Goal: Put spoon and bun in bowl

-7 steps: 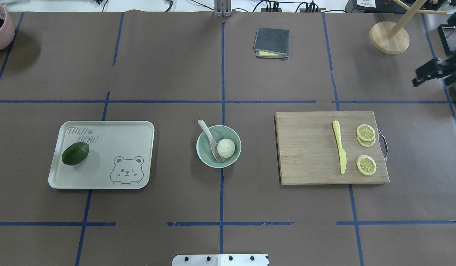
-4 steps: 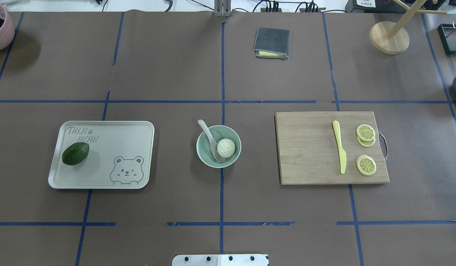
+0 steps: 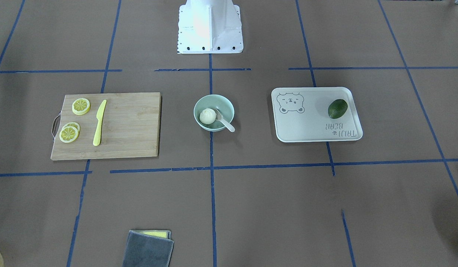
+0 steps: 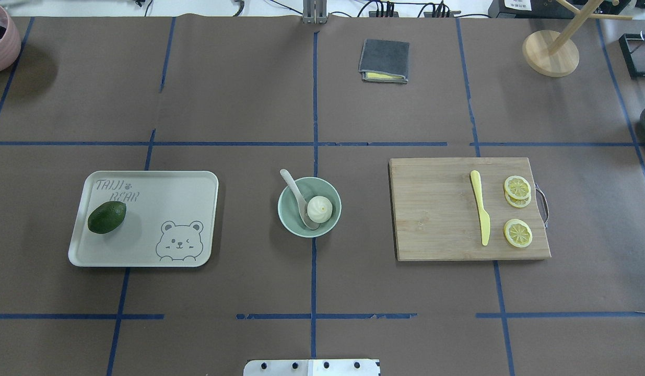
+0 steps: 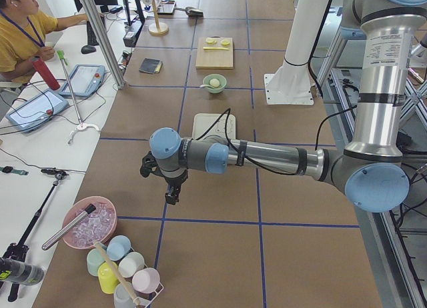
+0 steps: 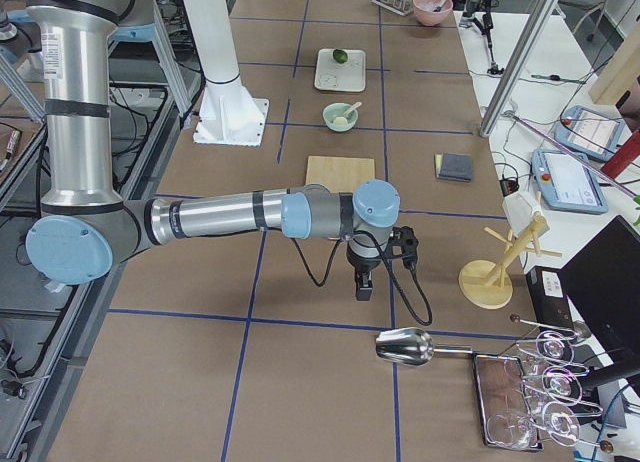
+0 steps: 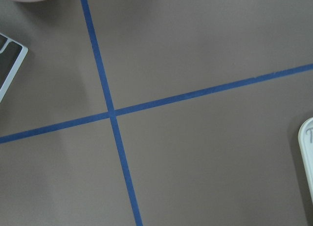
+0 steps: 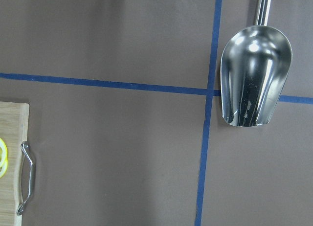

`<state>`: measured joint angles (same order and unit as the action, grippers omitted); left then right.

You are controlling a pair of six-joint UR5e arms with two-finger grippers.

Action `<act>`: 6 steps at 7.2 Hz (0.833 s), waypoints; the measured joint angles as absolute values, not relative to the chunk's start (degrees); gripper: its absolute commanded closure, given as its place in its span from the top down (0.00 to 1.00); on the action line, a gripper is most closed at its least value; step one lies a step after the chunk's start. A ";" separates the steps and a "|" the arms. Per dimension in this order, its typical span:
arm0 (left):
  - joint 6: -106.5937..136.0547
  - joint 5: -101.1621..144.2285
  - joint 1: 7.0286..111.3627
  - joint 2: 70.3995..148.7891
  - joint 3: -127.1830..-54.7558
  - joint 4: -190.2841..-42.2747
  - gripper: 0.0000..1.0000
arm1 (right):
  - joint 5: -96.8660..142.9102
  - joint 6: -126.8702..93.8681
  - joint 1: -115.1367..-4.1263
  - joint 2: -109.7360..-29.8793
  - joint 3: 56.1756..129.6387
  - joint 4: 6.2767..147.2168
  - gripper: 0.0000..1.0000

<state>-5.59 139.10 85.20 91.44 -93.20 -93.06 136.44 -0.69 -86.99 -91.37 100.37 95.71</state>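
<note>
Sitting in bowl: spoon, bun; end effectors seemingly far.

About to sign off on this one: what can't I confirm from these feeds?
- Spoon scoop beside bun in bowl: touching or apart, too small in overhead view.

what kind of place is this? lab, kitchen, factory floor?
Most likely a robotics lab set up for data collection, not a real kitchen: table paper gridded with blue tape, an operator at a side bench with a touchscreen pendant, and kitchen props like the bowl.
</note>
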 measured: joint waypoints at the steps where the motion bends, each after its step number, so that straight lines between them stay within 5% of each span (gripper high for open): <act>1: -5.57 139.10 85.42 91.49 -91.38 -95.52 1.00 | 136.46 -0.59 -87.01 -91.16 100.53 95.66 1.00; 6: -6.00 138.39 86.50 88.14 -90.54 -96.77 1.00 | 136.20 -0.64 -86.75 -90.97 101.61 95.54 1.00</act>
<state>-6.00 138.39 86.50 88.14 -90.54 -96.77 136.20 -0.64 -86.75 -90.97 101.61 95.54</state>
